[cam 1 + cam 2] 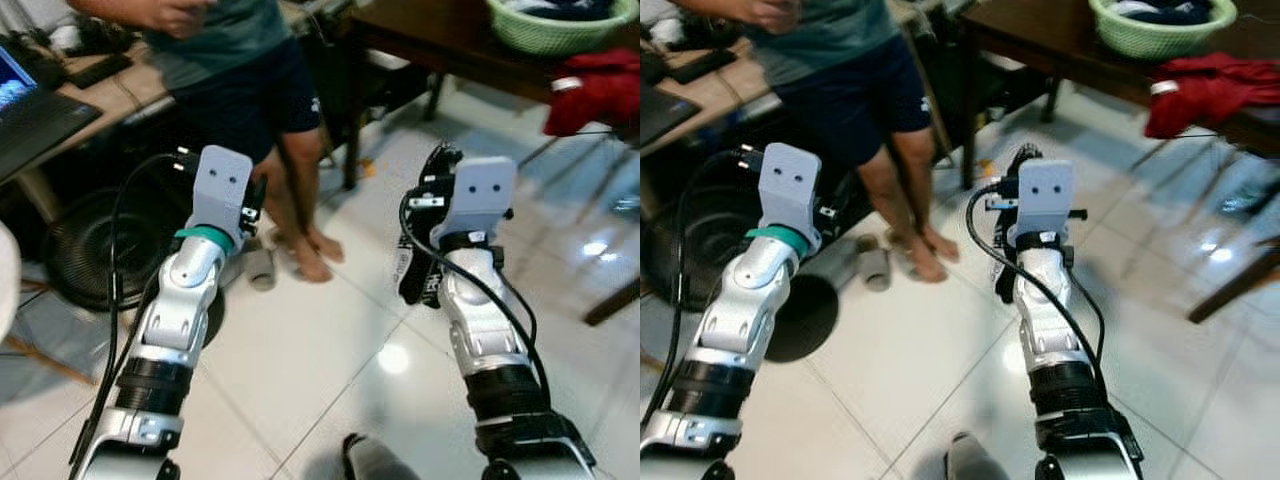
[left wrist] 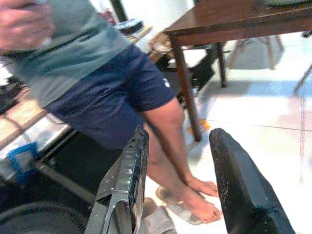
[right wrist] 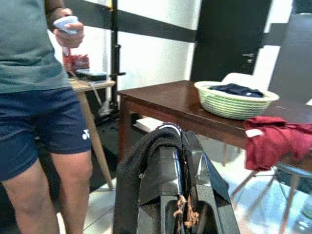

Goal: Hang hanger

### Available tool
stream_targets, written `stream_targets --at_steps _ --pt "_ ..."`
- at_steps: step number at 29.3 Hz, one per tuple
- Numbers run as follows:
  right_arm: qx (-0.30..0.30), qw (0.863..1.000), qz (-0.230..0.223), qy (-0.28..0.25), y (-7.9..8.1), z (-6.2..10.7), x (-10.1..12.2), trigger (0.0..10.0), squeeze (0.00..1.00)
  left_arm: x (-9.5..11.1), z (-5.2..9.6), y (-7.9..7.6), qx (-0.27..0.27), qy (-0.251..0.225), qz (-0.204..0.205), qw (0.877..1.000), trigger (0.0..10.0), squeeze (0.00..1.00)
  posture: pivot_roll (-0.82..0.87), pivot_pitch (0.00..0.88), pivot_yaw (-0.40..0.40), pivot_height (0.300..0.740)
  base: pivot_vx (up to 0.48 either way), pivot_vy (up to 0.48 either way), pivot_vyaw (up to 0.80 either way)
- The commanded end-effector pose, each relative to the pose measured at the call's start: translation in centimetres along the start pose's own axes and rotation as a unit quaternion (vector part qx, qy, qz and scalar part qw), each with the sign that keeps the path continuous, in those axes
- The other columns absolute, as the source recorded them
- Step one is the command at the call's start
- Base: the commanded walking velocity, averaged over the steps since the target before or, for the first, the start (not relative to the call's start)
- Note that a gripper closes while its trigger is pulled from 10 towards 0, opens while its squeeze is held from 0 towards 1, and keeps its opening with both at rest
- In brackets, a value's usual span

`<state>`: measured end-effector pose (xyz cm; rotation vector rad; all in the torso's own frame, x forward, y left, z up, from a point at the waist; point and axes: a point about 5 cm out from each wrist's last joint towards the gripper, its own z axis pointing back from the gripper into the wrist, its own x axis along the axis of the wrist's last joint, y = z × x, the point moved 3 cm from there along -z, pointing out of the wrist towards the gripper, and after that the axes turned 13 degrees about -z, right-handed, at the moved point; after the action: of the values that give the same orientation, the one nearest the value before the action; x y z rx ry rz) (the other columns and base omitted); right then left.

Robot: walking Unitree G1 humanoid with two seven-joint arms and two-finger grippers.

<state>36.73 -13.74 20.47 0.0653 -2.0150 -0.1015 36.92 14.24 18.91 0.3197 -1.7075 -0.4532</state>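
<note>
Hard to pick out any hanger as such. Clamped tight between the two black fingers of the right gripper (image 3: 181,134): a dark cloth (image 3: 130,185), soft and matte, draped over the fingertips and hanging slack beside the wrist. Along the top of that fold, a thin bright curved edge, possibly wire or only glare on the glossy finger; cannot tell which. Some frayed brownish thread low between the fingers, blurred.

Left gripper (image 2: 179,134) raised at about the same height, jaws spread wide with nothing between them. One finger wrapped in wrinkled, shiny tape, the other plain and dull.

Beyond both arms, a person (image 3: 34,97) cut off at the chest by the frame: grey-green shirt, navy shorts, bare feet on the glossy white tiled floor (image 1: 330,340), one hand around a small pale object too blurred to name. Beside the feet, a grey slipper (image 1: 260,268).

On the robot's right, a dark polished wooden table (image 3: 165,100) carrying a green woven basket (image 3: 234,105) with dark clothing heaped inside, and a crumpled red garment (image 3: 273,141) spilling over the edge. On the left, a round black grille (image 1: 85,250), partly hidden behind the left arm, and a laptop (image 1: 30,110) cropped at the frame's border.
</note>
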Motion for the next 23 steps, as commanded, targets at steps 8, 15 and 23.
stream_targets --at_steps 8,15,23 --pt "0.036 0.999 -0.026 -0.007 2.0 -0.3 0.3 10.0 0.0 1.0 0.9 2.0 0.034 -0.027 -0.029 0.999 10.0 0.0 -0.04 0.018 0.075 0.74 0.0 0.0 -0.8" --pt "0.11 0.994 -0.021 0.016 3.7 -0.9 0.2 10.0 0.0 -0.2 2.0 2.6 0.092 -0.001 0.004 0.996 10.0 0.0 -0.03 0.059 -0.068 0.74 0.0 0.0 -0.8" --pt "0.113 0.993 -0.024 0.013 3.9 -1.1 0.4 10.0 0.0 -0.8 2.6 2.6 0.095 0.01 0.011 0.995 10.0 0.0 -0.03 0.059 -0.043 0.74 0.0 0.0 -0.8"
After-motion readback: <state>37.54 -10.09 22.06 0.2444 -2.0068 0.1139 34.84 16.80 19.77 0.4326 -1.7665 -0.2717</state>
